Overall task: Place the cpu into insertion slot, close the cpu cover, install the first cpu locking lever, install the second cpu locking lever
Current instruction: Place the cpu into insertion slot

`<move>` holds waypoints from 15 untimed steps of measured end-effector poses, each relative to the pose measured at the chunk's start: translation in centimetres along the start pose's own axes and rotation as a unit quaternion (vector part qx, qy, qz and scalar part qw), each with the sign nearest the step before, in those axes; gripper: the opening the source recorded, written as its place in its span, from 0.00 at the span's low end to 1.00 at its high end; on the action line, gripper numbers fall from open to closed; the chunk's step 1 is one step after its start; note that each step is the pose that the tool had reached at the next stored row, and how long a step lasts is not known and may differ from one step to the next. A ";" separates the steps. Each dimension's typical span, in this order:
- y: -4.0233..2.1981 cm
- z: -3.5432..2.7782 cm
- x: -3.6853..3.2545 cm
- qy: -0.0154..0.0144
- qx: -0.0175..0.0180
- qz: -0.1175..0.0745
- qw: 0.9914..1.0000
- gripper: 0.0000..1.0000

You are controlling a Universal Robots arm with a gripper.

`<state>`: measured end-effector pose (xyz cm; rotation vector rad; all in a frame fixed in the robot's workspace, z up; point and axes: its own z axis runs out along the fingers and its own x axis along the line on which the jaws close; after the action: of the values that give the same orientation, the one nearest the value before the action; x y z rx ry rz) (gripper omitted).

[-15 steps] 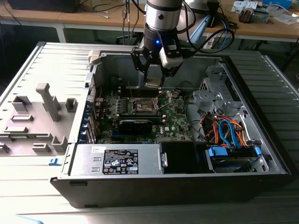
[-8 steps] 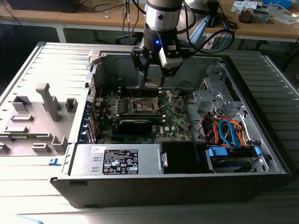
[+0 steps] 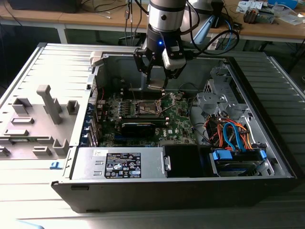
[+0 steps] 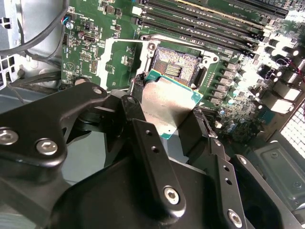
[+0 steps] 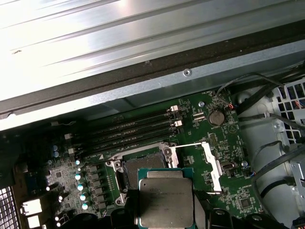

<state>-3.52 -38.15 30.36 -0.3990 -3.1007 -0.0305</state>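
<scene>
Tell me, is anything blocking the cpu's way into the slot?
Nothing visible. The cover is swung aside, the slot lies bare, and the end effector holds the cpu raised near it.

Exterior view overlooks the whole computer case (image 3: 167,193) from above; both wrist views closely share the insertion slot (image 4: 177,67) (image 5: 143,161).

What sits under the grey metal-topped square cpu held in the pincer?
The square, dark-centred insertion slot in green circuit board, uncovered and empty where visible; the grey-topped cpu hides one edge of it.
</scene>
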 end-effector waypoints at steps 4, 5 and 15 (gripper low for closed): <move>0.00 0.00 0.00 0.000 0.000 0.002 1.000 0.55; 0.00 0.00 0.00 0.000 0.000 0.002 1.000 0.55; 0.00 0.01 0.00 0.000 0.000 0.006 1.000 0.55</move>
<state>-3.52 -38.15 30.35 -0.4181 -3.0983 -0.0307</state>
